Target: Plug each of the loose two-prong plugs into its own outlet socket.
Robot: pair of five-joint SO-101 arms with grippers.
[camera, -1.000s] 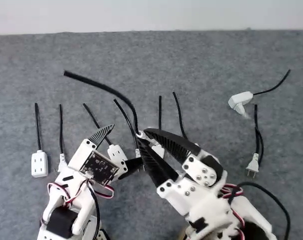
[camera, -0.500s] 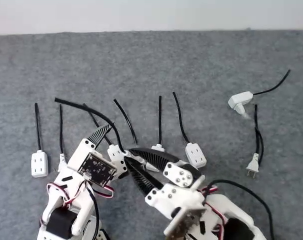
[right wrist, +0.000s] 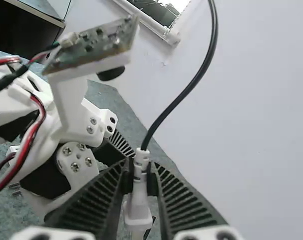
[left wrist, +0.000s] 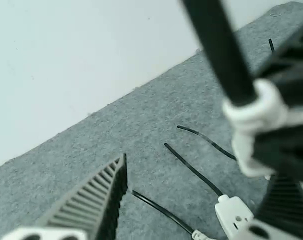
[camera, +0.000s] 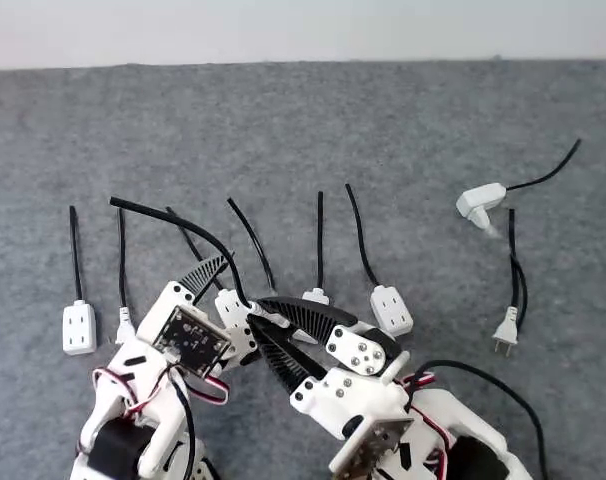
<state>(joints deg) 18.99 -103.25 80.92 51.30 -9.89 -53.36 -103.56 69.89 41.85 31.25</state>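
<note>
My right gripper is shut on a white two-prong plug. The plug's thick black cord arcs up and to the left over the grey mat. The plug is held high above a white outlet socket. That socket lies on the mat below the spread fingers of my left gripper, which is open. In the left wrist view the held plug hangs above the socket, with one ribbed left finger off to the side.
More corded pieces lie in a row: a socket and a plug at the left, a plug and a socket in the middle. At the right lie an angled white plug and a small plug.
My right gripper carried the plug down and left to the left gripper, and its cord swung left. In the last half second almost nothing moved.
</note>
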